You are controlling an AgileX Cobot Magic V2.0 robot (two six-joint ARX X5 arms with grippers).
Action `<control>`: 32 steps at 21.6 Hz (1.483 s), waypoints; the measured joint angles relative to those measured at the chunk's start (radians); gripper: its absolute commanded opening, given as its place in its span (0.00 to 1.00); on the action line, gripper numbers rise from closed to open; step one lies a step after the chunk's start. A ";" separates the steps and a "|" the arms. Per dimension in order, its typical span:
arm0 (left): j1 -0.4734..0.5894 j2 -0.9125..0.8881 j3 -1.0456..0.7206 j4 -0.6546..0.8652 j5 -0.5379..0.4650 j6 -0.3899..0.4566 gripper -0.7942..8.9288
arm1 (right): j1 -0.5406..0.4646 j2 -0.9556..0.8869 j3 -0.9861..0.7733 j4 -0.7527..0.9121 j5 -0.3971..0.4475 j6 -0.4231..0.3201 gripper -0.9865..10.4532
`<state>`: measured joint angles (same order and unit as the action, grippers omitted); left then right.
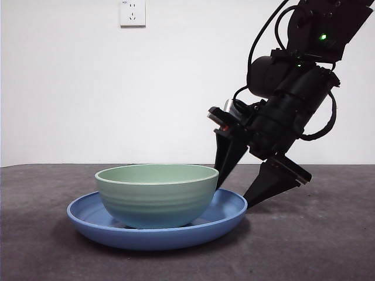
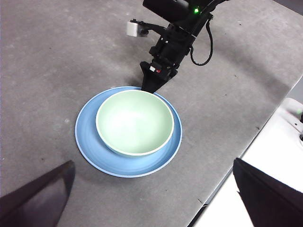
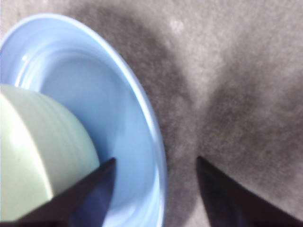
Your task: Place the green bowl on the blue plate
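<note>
The green bowl [image 1: 157, 196] sits upright on the middle of the blue plate [image 1: 229, 212]. My right gripper [image 1: 234, 196] is open and empty at the plate's right side. One jaw hangs over the plate between the bowl and the rim, the other stands outside the rim. The right wrist view shows the bowl [image 3: 33, 146], the plate [image 3: 94, 94] and the open right gripper [image 3: 156, 159] astride the rim. My left gripper [image 2: 153, 162] is open, empty and high above the table, looking down on the bowl [image 2: 135, 123], the plate [image 2: 87, 137] and the right gripper [image 2: 152, 86].
The things stand on a dark grey table [image 1: 328, 246]. A white wall with a socket [image 1: 132, 13] is behind it. In the left wrist view the table's edge [image 2: 246, 151] runs beside a white surface [image 2: 279, 142].
</note>
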<state>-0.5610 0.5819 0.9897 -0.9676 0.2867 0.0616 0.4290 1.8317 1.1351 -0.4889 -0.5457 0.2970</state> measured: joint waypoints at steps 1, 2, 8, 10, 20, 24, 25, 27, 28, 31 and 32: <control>0.000 0.000 0.000 0.000 0.000 0.000 0.63 | -0.007 -0.013 0.000 -0.005 0.003 0.000 0.35; 0.000 0.000 0.000 0.000 0.000 0.000 0.63 | -0.014 -0.032 0.003 -0.024 0.015 0.000 0.38; -0.006 0.000 0.000 -0.030 0.000 0.000 0.63 | -0.078 -0.210 0.013 -0.225 0.119 -0.040 0.52; -0.010 0.000 0.000 -0.039 0.000 0.000 0.63 | -0.076 -0.296 0.013 -0.322 0.148 -0.079 0.62; -0.011 0.000 0.000 -0.040 0.000 -0.003 0.63 | -0.004 -0.845 0.013 -0.623 0.211 -0.168 0.63; -0.011 0.000 0.000 -0.040 0.000 -0.020 0.63 | 0.013 -0.998 0.013 -0.678 0.213 -0.170 0.63; -0.011 0.000 0.000 -0.040 0.000 -0.024 0.63 | 0.016 -1.033 0.013 -0.690 0.214 -0.170 0.63; -0.011 0.000 0.000 -0.042 0.000 -0.032 0.63 | 0.016 -1.089 0.013 -0.711 0.214 -0.171 0.63; -0.011 0.000 0.000 -0.042 0.000 -0.037 0.63 | 0.016 -1.112 0.013 -0.720 0.214 -0.170 0.63; -0.011 0.000 0.000 -0.043 0.000 -0.052 0.63 | 0.016 -1.183 0.013 -0.733 0.214 -0.170 0.63; -0.011 0.000 0.000 -0.043 0.000 -0.053 0.63 | 0.016 -1.200 0.013 -0.733 0.213 -0.170 0.63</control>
<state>-0.5716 0.5819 0.9897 -1.0107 0.2867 0.0086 0.4450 0.6319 1.1484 -1.2217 -0.3325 0.1268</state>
